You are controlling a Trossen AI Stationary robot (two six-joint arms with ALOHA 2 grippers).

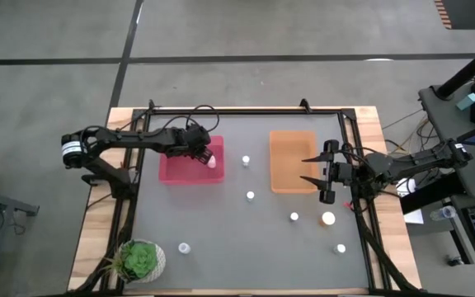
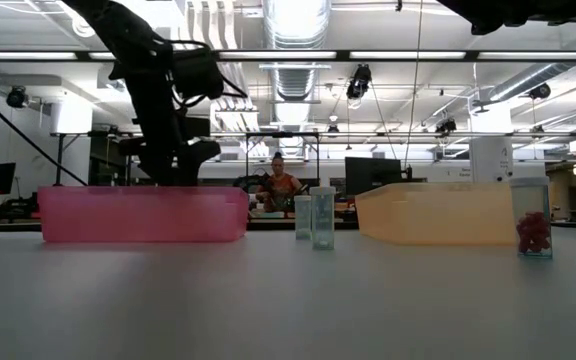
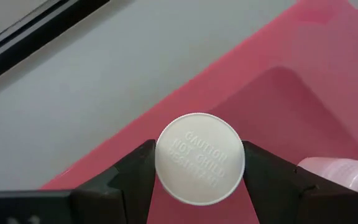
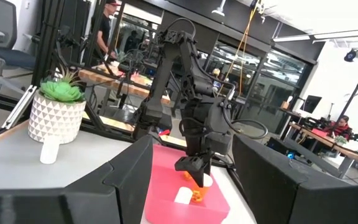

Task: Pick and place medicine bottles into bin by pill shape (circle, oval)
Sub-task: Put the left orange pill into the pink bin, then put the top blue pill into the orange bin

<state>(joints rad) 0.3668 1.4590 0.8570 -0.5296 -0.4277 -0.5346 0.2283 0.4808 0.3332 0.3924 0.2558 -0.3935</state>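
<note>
Left tool [image 3: 197,180] clamped on round white-capped medicine bottle [image 3: 199,158], over pink-magenta rectangular plastic bin [image 1: 190,162] at bench's 10 o'clock. Wrist view alone shows embossed cap lettering. Right tool [image 1: 315,171] parted, empty, over orange shallow bin [image 1: 291,157]. Grey bench [image 1: 221,223] carries loose bottles; office room behind.

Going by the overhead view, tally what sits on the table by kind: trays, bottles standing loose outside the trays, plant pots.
Trays: 2, pink and orange
Loose bottles: 6
Plant pots: 1
Total: 9
</note>
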